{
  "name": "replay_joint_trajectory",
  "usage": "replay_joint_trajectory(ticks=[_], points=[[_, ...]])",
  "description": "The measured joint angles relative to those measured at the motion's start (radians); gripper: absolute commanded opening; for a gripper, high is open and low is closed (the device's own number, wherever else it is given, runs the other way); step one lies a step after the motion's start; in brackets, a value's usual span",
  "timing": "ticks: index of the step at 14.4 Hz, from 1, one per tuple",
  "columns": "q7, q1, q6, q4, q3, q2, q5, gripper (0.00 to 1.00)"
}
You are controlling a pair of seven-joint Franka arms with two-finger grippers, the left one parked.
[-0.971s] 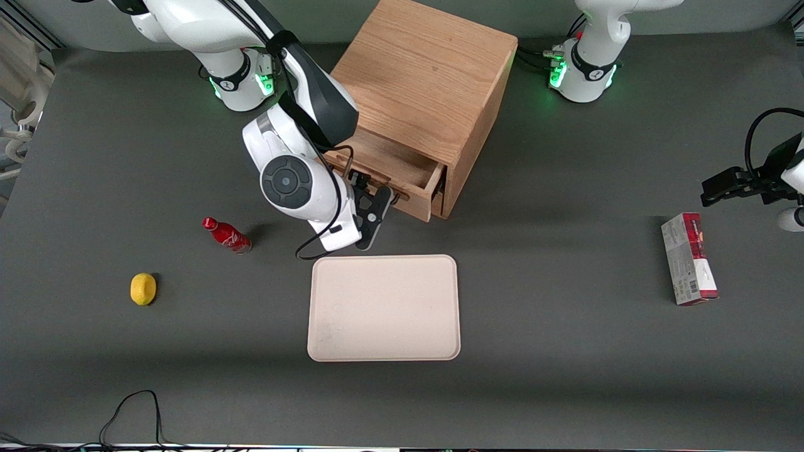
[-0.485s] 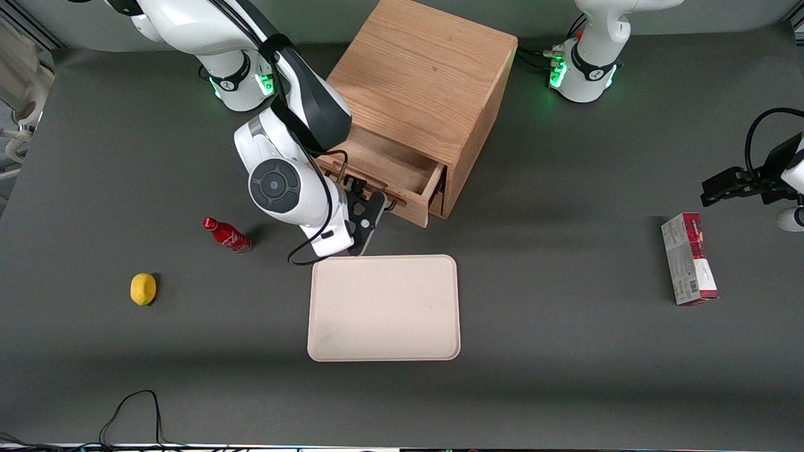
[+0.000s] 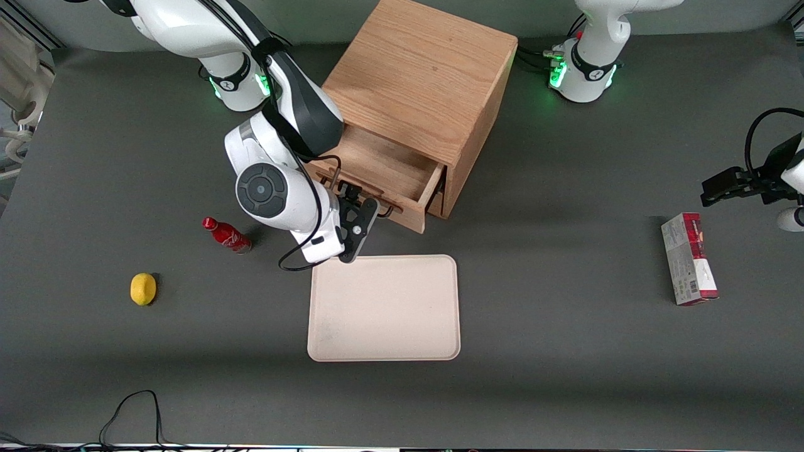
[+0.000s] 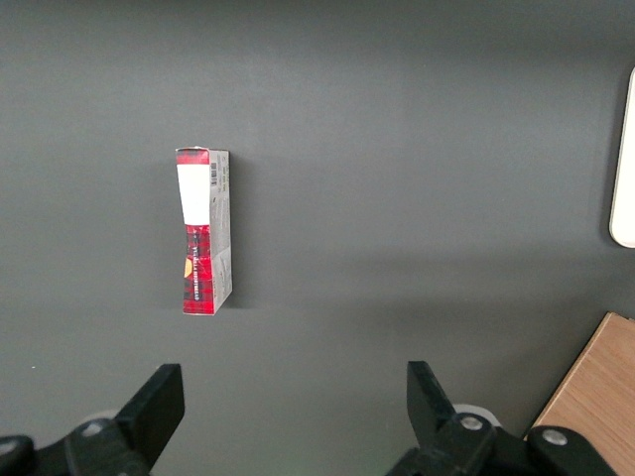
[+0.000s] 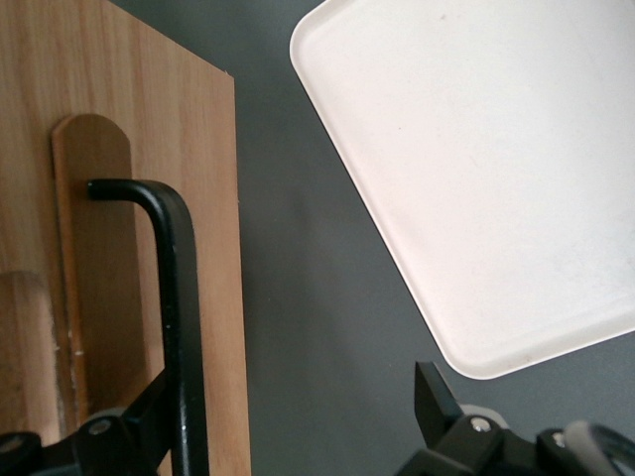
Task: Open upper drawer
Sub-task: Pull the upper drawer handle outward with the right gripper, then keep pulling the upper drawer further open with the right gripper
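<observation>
The boxy oak cabinet stands at the back middle of the table. Its upper drawer is pulled partly out, and its bare wooden inside shows. The drawer's black wire bar handle is on the drawer front, with the bar running along it in the right wrist view. My gripper is at the handle with its fingers spread wide. In the right wrist view the gripper has one finger against the bar and the other out over the dark table. The lower drawer is hidden under the open one.
A cream tray lies just in front of the drawer, nearer the front camera, and also shows in the right wrist view. A red bottle and a lemon lie toward the working arm's end. A red-and-white box lies toward the parked arm's end.
The gripper has moved away from the cabinet toward the tray, and the upper drawer has slid farther out with it.
</observation>
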Motion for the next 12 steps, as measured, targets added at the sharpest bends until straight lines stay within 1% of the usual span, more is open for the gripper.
replay_joint_trajectory(ticks=[12], points=[[-0.028, -0.037, 0.002, 0.024, 0.0, 0.018, 0.003, 1.0]])
